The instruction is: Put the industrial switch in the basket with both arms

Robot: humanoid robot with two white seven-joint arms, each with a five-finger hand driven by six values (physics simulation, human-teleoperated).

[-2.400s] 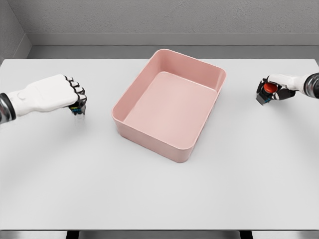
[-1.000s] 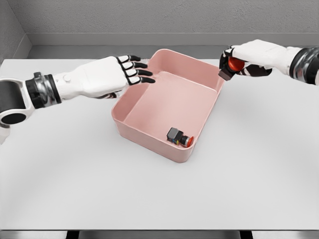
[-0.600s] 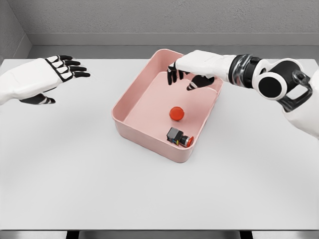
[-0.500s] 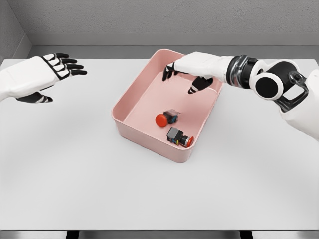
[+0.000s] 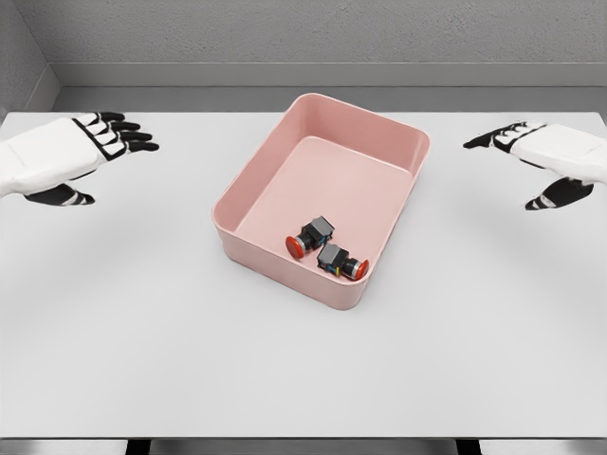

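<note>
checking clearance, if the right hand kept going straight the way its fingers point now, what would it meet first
The right hand points left across the table, so it would most likely meet the pink basket at its far right corner first. It seems to hover, so it might pass over the rim; depth is unclear.

Even, diffuse, bright light; the render is sharp throughout, without glare, with soft faint shadows inside the basket (image 5: 408, 150).
</note>
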